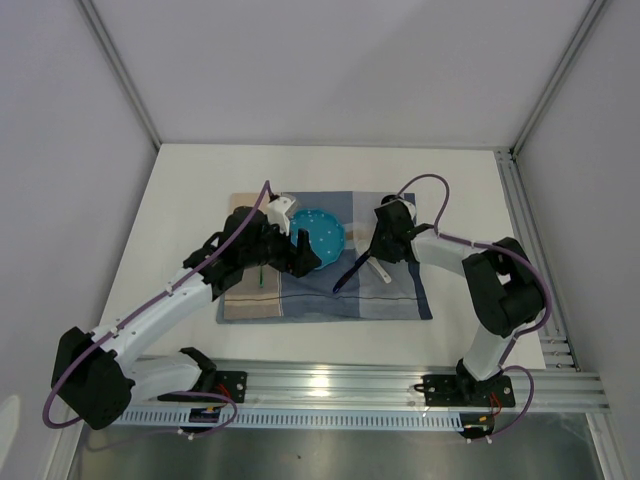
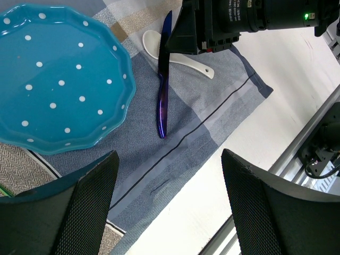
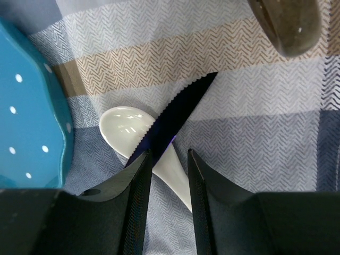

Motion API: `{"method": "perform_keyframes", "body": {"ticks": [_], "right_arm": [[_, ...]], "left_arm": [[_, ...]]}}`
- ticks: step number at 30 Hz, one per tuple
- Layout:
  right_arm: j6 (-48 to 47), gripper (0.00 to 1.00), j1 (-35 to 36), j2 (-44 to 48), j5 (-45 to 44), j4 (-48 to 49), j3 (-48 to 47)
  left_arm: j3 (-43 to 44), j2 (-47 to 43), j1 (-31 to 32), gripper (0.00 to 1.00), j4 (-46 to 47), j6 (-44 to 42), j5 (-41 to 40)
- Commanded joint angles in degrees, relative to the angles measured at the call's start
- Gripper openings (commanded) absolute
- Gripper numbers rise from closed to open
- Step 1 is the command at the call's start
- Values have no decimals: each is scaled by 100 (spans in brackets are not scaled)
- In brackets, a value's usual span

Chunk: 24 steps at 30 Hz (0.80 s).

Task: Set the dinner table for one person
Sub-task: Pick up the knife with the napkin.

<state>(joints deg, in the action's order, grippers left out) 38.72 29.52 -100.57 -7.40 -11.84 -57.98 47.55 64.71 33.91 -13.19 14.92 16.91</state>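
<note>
The white worktop (image 1: 190,200) fills the overhead frame's middle beneath a checked placemat (image 1: 390,300), where the left pincer (image 2: 170,159) gapes wide and empty beside the blue plate (image 2: 53,74) and the right pincer (image 3: 169,156) stands part-open, unclamped, over the knife (image 3: 178,109).

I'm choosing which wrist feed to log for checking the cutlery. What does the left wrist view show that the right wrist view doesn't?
Left wrist only: the knife from end to end, nearly the whole blue dotted plate, the outer edge of the placemat, bare dinner table, a rail and the right arm.
Right wrist only: the blade's serrated edge.
Both: knife, spoon, plate and checked placemat.
</note>
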Motion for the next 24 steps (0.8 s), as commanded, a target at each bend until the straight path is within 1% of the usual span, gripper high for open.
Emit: {"method": "perform_keyframes", "body": {"ticks": [1,6,9,13,18,21,24], "right_arm": [[232,37,-69,-59,186,287,102],[312,36,-113,2,309,349,137],[207,36,-34,169,64,226,76],[-4,37,133,284,-419,-169,-161],[-224,37,370,319,-955,-416,-398],[-225,38,467,354,-1027,-425,-399],[-190,38,458,363,-896,-355,-364]], "left_arm": [[35,-186,37,82,-8,-112,76],[53,-178,54,81,-17,-121,76],[53,-169,63,82,-8,-121,93],[44,-160,63,82,9,-129,102],[35,-143,63,82,53,-129,129],[26,-125,63,82,53,-138,146],[18,-125,72,82,53,-130,155]]}}
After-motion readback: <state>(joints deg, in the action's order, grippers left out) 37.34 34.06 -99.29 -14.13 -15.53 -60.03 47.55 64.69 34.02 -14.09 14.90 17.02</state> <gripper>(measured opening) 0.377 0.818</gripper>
